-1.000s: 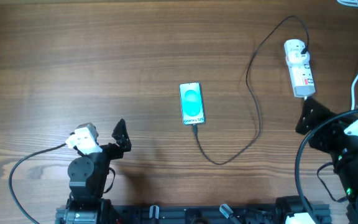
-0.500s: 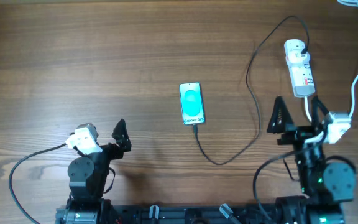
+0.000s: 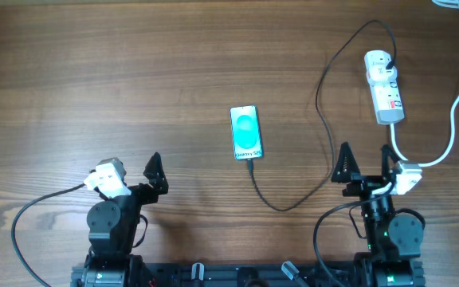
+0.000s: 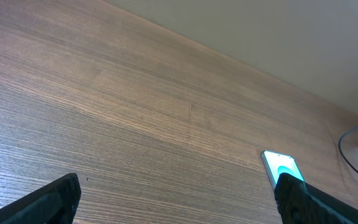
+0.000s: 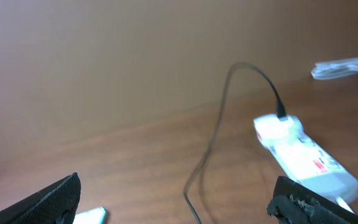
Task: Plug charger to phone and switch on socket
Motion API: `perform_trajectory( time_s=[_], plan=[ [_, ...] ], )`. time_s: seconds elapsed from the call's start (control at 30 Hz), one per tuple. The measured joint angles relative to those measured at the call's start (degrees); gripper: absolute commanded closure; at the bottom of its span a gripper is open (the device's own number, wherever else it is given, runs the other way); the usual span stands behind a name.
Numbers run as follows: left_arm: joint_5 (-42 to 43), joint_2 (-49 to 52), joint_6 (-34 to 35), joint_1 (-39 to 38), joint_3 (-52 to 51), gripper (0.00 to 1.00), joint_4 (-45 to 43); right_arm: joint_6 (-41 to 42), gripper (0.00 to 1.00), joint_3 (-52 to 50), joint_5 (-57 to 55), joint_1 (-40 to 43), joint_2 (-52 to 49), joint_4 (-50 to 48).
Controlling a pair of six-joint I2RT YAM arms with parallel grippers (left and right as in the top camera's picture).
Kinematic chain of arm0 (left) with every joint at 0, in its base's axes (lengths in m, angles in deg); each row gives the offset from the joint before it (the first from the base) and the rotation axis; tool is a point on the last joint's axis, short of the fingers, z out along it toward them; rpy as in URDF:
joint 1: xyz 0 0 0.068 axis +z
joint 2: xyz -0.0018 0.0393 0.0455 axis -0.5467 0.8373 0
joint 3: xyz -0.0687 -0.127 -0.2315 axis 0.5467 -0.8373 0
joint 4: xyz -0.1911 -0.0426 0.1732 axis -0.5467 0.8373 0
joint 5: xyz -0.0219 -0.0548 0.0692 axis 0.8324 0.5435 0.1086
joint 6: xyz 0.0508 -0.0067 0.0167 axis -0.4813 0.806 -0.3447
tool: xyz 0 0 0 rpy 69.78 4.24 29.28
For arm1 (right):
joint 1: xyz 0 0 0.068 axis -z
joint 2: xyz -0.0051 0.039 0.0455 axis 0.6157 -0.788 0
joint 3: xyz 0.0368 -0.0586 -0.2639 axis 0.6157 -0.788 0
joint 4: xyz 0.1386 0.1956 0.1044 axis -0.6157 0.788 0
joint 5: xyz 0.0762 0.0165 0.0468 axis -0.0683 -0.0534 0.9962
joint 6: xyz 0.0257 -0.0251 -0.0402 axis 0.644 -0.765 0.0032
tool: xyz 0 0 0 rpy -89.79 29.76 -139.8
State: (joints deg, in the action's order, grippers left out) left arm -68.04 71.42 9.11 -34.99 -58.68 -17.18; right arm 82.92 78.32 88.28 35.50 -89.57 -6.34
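The phone (image 3: pixel 245 132) lies flat at the table's middle, cyan screen up; it also shows in the left wrist view (image 4: pixel 279 167) and the right wrist view (image 5: pixel 89 216). The charger cable (image 3: pixel 323 88) runs from the socket's far end in a long loop, and its tip meets the phone's near end. The white socket (image 3: pixel 383 87) lies at the back right and also shows in the right wrist view (image 5: pixel 306 153). My left gripper (image 3: pixel 131 178) is open and empty at the front left. My right gripper (image 3: pixel 365 166) is open and empty at the front right, just short of the socket.
The socket's thick white cord (image 3: pixel 455 102) curves along the right edge and off the far right corner. My arms' black cables loop at the front edge beside each base. Bare wood lies around the phone.
My right arm has swung from the far right edge in toward the front right and drawn back from the socket. The left arm, phone, cable and socket have not moved.
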Motion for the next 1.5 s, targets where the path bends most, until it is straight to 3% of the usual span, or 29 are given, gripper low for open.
perform_trajectory(
  time_s=[0.3,0.8,0.97,1.13,1.5],
  plan=[
    [0.0,0.0,0.0,0.0,0.0,0.0,0.0,-5.68,0.0,-0.17,1.6,1.6,0.0,0.63],
    [0.0,-0.07,0.0,0.0,0.0,0.0,0.0,-6.08,0.01,-0.17,1.77,1.6,0.0,0.63],
    [-0.04,-4.63,-0.15,0.0,0.0,0.0,0.02,-6.1,0.0,-0.17,1.77,1.6,0.0,0.63],
    [-0.02,-9.4,-2.23,-0.02,0.0,0.0,-0.55,-6.1,0.0,-0.17,1.77,1.6,0.02,0.63],
    [0.61,-9.4,-8.94,-0.39,0.0,0.0,-0.7,-6.1,0.0,-0.17,1.79,1.6,0.02,0.63]
  ],
)
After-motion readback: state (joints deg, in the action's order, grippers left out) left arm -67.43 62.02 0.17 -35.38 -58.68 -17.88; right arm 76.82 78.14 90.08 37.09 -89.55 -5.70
